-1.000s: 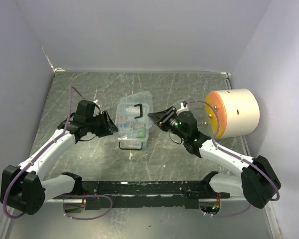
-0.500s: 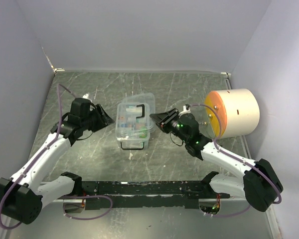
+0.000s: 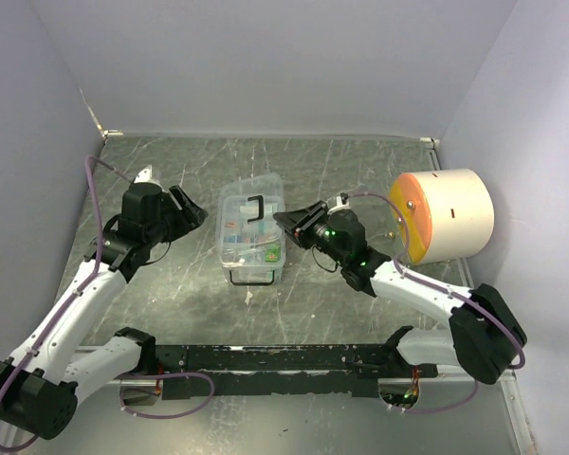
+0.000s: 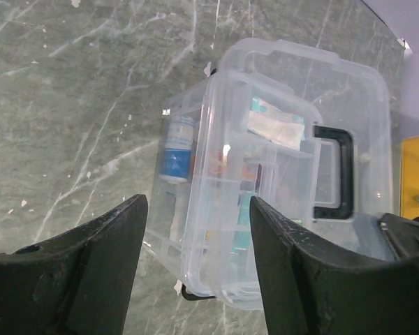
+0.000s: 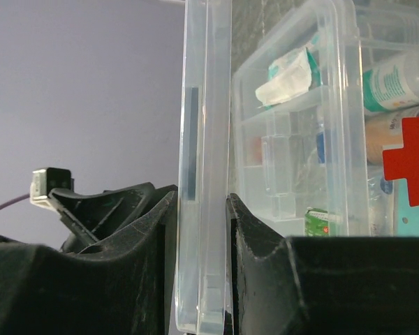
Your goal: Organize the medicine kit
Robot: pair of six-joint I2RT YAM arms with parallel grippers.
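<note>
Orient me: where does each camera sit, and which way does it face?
Top external: above and behind the bases, looking down at table, both arms, medicine kit.
Left wrist: on the left arm, past its open left pincer toward the kit's black handle.
Right wrist: on the right arm, close on the right pincer clamping the kit's clear edge.
All three share the kit.

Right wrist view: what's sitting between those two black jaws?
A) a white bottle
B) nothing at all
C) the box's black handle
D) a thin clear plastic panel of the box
D. The right gripper has its black jaws pressed against both faces of a thin clear panel of the medicine kit.
</note>
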